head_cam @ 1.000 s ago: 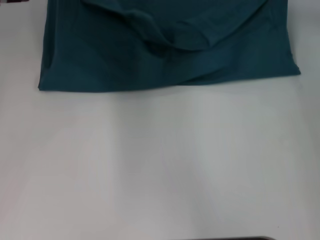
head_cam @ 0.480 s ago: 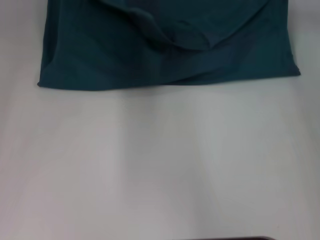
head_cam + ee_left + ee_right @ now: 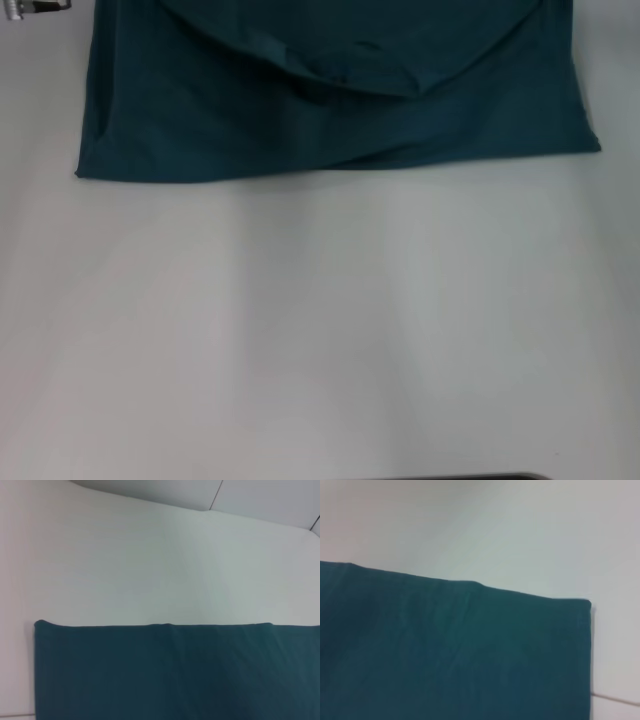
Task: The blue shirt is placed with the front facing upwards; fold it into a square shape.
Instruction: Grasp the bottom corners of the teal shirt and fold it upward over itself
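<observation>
1. Left gripper (image 3: pixel 35 8): out of sight in the head view; whether my fingers are spread or closed, I cannot tell.

2. Right gripper: out of sight in every view, so its state is unknown to me. Its wrist camera looks down on one squared corner of cloth lying flat on the white table (image 3: pixel 530 535).

3. Where the garment lies: the blue shirt (image 3: pixel 330 110) rests at the far side of the table (image 3: pixel 320 330), its near edge running straight across, well away from my body. A curved layer of cloth sits folded over the top, so I judge the fold partly made. No lettering shows.

4. How it should handle: soft, light and limp, I judge. It will sag and crease where lifted and may drag its lower layers along.

5. Where to take hold: the two near corners look best, pinching all layers at the edge (image 3: pixel 150 626) so the stack moves as one.
</observation>
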`<move>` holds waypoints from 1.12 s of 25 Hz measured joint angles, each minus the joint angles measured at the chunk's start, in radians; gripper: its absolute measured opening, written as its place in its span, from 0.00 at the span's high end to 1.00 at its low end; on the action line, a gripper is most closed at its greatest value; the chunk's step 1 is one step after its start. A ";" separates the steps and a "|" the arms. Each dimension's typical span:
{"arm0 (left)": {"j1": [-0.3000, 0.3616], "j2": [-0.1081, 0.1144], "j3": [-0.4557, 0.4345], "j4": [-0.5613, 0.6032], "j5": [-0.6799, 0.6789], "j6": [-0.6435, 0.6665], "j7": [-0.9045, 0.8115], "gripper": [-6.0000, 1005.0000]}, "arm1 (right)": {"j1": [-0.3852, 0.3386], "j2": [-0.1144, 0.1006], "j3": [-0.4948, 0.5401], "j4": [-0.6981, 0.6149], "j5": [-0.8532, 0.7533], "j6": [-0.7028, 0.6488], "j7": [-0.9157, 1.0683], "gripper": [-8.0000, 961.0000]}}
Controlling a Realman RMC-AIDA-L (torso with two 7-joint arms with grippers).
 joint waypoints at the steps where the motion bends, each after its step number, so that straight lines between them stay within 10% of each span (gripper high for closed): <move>1: 0.001 -0.003 0.003 0.000 0.000 -0.006 0.005 0.99 | 0.001 0.002 -0.014 0.006 -0.002 0.019 0.000 0.84; 24: 0.000 0.010 0.044 0.059 0.000 -0.058 -0.016 0.86 | -0.019 0.001 -0.040 0.014 -0.038 0.008 0.010 0.82; 28: 0.002 0.012 0.044 0.057 0.000 -0.054 -0.033 0.72 | -0.024 -0.003 -0.028 0.013 -0.037 0.004 0.010 0.63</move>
